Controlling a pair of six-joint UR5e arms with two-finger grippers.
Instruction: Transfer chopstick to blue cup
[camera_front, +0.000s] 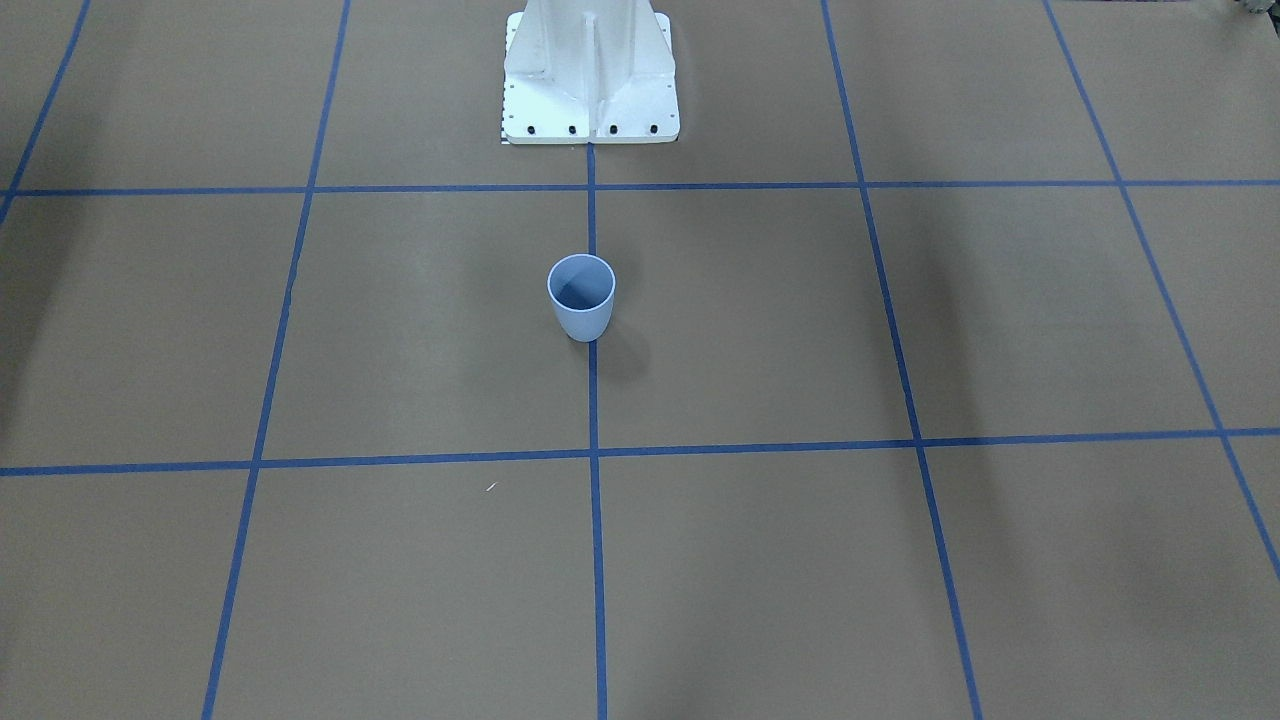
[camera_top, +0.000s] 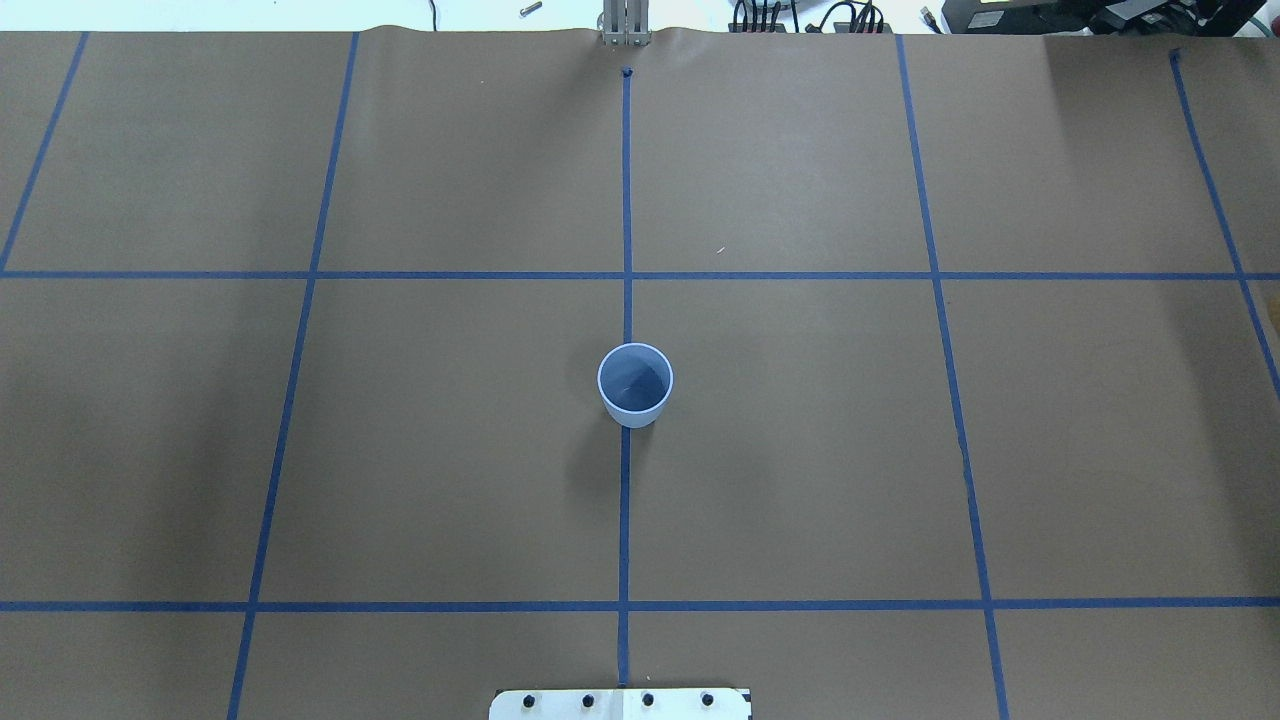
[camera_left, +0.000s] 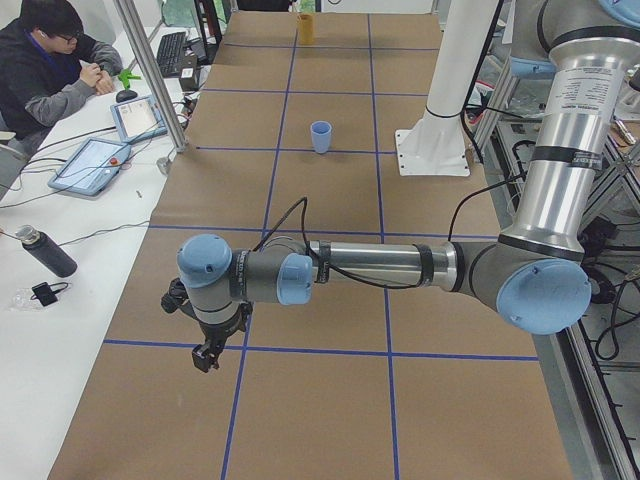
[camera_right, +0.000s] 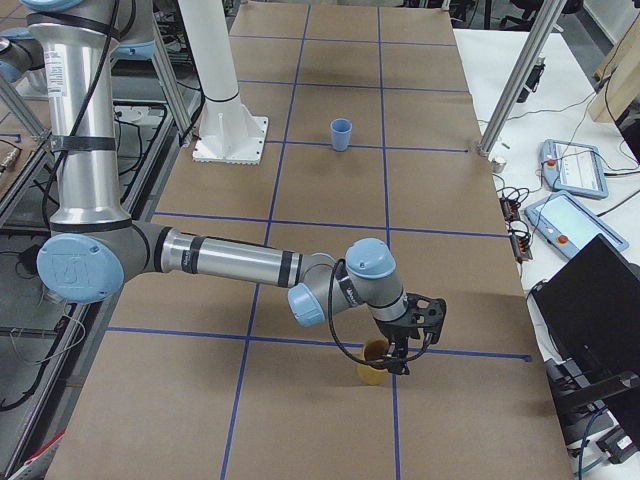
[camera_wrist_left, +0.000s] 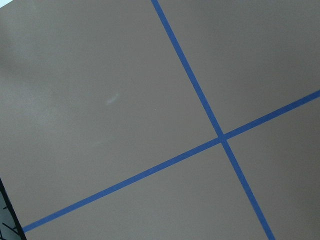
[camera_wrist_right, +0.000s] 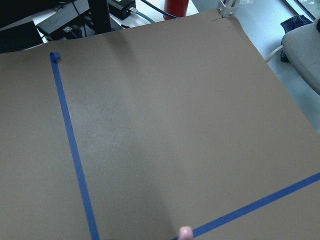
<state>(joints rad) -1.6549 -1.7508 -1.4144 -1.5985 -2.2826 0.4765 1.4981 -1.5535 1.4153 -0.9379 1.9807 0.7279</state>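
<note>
Jaws of left gripper (camera_left: 207, 352) and right gripper (camera_right: 400, 358) impossible to tell, side views only; blue cup (camera_top: 635, 385) central overhead.

readable text: 0 | left arm's upper tube (camera_left: 578, 100), 1 o'clock in left side view: small dark print, too small to read | tablet screen (camera_left: 92, 163), 10 o'clock: illegible
</note>
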